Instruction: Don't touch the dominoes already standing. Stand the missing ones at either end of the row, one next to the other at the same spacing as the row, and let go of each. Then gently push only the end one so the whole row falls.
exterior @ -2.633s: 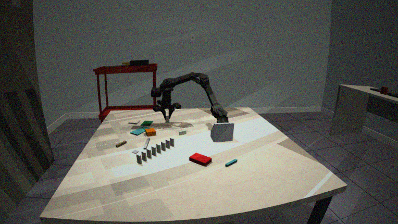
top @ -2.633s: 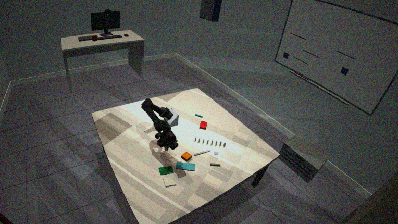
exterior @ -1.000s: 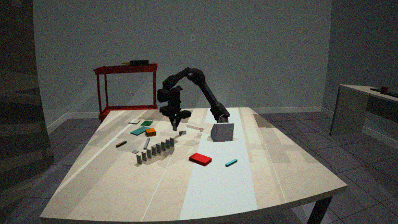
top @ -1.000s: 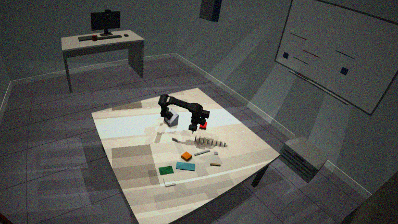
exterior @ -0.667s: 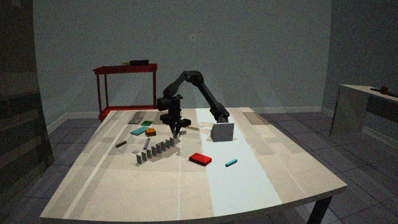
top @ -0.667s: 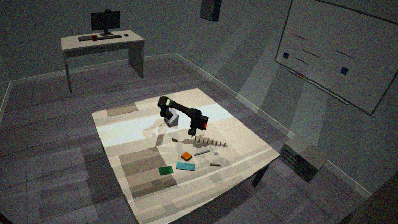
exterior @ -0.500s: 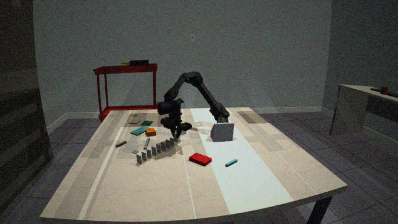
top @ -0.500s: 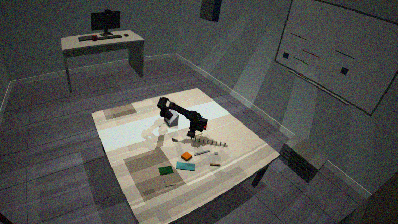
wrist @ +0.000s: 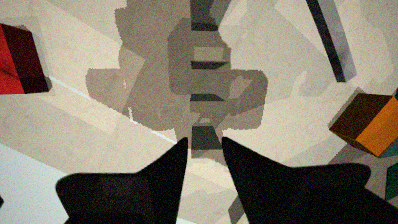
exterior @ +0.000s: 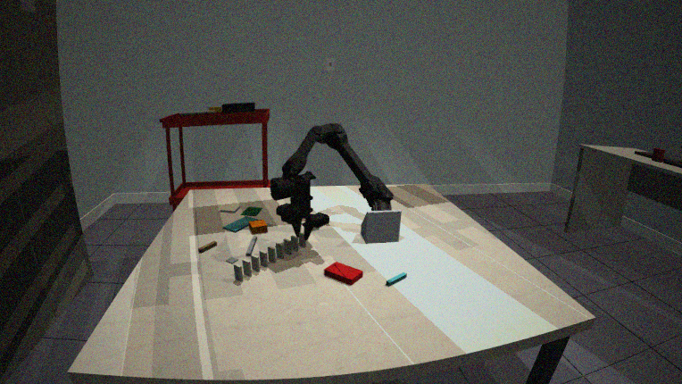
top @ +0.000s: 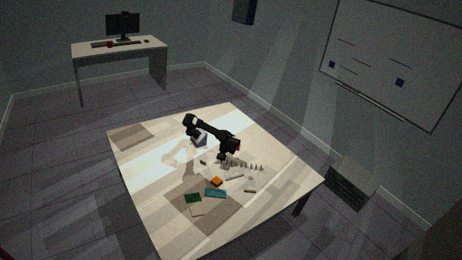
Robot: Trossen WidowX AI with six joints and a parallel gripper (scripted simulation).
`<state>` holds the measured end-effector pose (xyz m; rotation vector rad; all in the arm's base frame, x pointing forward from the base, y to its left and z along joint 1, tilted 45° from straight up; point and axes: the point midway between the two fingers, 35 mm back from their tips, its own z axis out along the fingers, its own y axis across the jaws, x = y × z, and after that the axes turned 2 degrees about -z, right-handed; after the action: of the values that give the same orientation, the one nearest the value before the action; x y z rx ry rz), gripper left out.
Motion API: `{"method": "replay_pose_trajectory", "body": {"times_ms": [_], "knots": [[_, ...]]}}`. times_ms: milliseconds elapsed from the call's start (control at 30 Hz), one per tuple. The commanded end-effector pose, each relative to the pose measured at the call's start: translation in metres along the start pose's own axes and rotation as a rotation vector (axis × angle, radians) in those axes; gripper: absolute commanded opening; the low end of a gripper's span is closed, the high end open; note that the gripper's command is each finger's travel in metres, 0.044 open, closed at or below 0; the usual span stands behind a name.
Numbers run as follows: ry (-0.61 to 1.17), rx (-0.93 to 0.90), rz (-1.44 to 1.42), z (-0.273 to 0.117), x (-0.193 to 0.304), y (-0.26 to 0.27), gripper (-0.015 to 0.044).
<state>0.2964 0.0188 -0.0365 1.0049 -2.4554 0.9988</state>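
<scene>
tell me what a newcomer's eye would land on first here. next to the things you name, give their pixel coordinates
The black arm (top: pixel 209 126) (exterior: pixel 355 164), bent over the table with its gripper (top: pixel 221 159) (exterior: pixel 302 240) (wrist: pixel 204 141) down at one end of the domino row (top: pixel 251 166) (exterior: pixel 263 258) (wrist: pixel 207 65). Then the bright red block (exterior: pixel 343 273) (wrist: pixel 11 62) on one side of the row and the orange block (top: pixel 216 181) (exterior: pixel 258 226) (wrist: pixel 372 122) on the other.

The pincer has its fingers parted, one on each side of the end domino, with only slim gaps. The row of standing dominoes blocks the way straight ahead, its nearest piece close to the fingertips. Beside the row, room stretches toward the red box on one side; on the other, the gray bar and orange block obstruct low passage. Above the row's far end, the air is open.
</scene>
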Motion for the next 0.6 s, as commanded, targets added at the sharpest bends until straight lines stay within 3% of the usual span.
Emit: {"method": "replay_pose_trajectory", "body": {"times_ms": [0,267,400,567], "knots": [[0.002,0.005,-0.006,0.001,0.0,0.0,0.0238],[0.002,0.005,-0.006,0.001,0.0,0.0,0.044],[-0.001,0.004,-0.006,-0.008,-0.002,-0.001,0.044],[-0.007,-0.004,-0.005,-0.079,-0.008,-0.002,0.044]]}}
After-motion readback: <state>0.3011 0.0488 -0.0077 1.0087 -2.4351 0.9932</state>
